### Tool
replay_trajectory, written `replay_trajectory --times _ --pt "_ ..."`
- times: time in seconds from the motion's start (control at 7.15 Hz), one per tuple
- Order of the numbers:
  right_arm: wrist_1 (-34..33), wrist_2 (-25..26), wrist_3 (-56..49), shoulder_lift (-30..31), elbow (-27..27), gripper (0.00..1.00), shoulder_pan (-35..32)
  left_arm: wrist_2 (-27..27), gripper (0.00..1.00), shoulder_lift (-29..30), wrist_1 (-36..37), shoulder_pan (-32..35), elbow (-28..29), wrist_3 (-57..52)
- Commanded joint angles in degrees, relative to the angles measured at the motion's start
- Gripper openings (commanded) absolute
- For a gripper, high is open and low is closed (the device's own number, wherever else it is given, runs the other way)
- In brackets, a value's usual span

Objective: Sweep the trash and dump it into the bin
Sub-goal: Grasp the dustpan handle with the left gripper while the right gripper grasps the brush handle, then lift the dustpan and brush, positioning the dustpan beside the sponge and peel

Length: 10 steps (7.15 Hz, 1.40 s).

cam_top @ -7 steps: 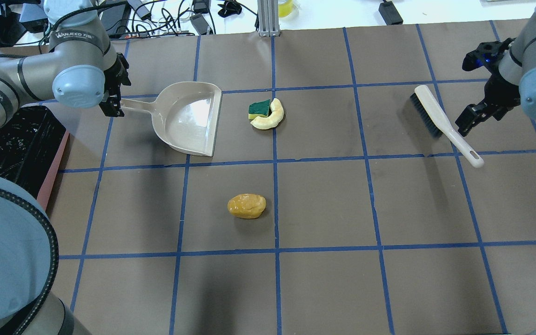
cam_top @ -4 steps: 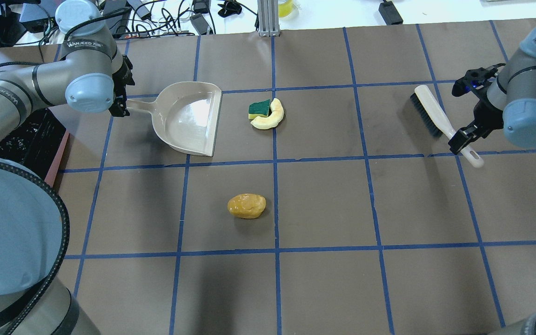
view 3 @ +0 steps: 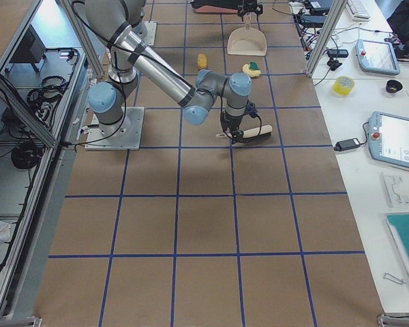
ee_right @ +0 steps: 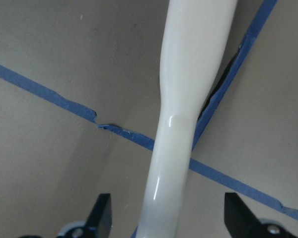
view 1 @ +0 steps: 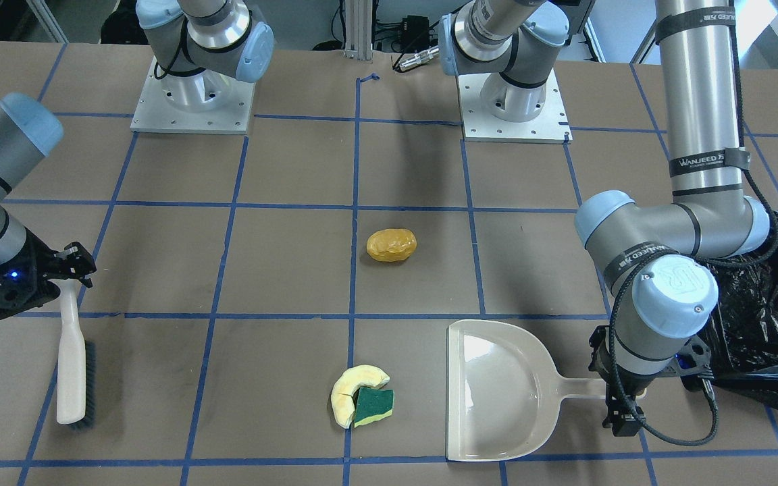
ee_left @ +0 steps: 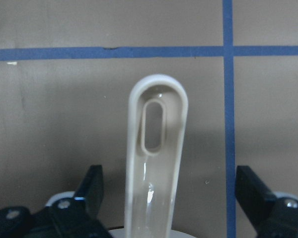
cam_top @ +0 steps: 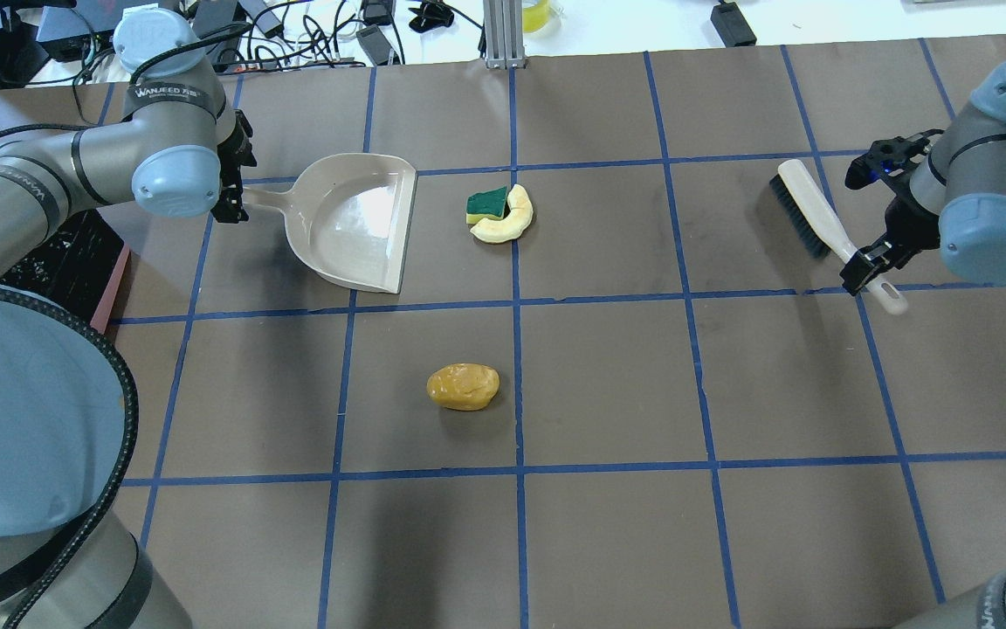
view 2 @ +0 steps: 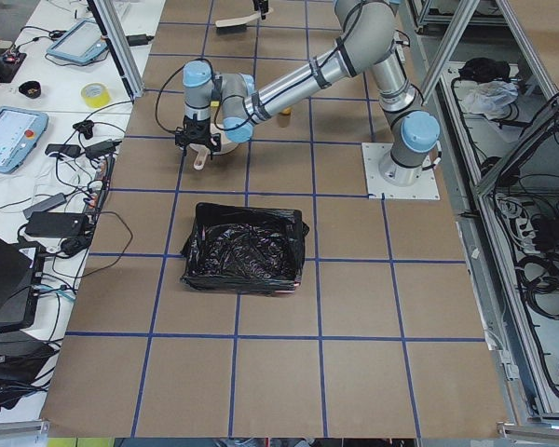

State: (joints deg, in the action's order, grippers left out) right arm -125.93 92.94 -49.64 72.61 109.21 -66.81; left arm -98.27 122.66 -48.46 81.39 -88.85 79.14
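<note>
Both arms have come down since a second ago, each pincer now at its handle. My left pincer is spread wide astride the dustpan handle, touching neither side. My right pincer is likewise spread astride the brush handle, near its end. The crescent slice and sponge block lie touching, just off the dustpan's mouth. The potato lump sits well apart, and the bin is at the far left. Gripped that close to its end, the brush could swivel mid-sweep, and I'd expect the rounded lump to roll wide.

Brown table gridded with blue tape. Along the top edge, a white bench strewn with black cables.
</note>
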Motion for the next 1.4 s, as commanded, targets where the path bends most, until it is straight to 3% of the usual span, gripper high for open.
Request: replay_trajectory --times 0.0,0.14,0.7,0.98,1.26 --pt "0.5 0.4 2.0 0.2 0.0 0.69 -0.1 0.2 0.55 0.0 -0.1 0.0 -0.2 0.5" --pt "1.1 0.4 2.0 0.2 0.1 0.65 -0.1 0.5 0.01 0.0 -0.1 0.0 -0.3 0.7" --pt "1.2 0.3 3.0 0.3 -0.1 0.5 -0.1 0.1 0.0 -1.4 -0.5 0.5 0.1 1.5" --pt "1.2 0.2 3.1 0.3 0.0 0.42 -0.1 -1.6 0.0 -2.1 -0.5 1.4 0.3 1.6" --pt "1.1 0.2 3.1 0.7 0.0 0.41 -0.1 -6.0 0.0 -1.5 -0.5 5.8 0.3 2.7"
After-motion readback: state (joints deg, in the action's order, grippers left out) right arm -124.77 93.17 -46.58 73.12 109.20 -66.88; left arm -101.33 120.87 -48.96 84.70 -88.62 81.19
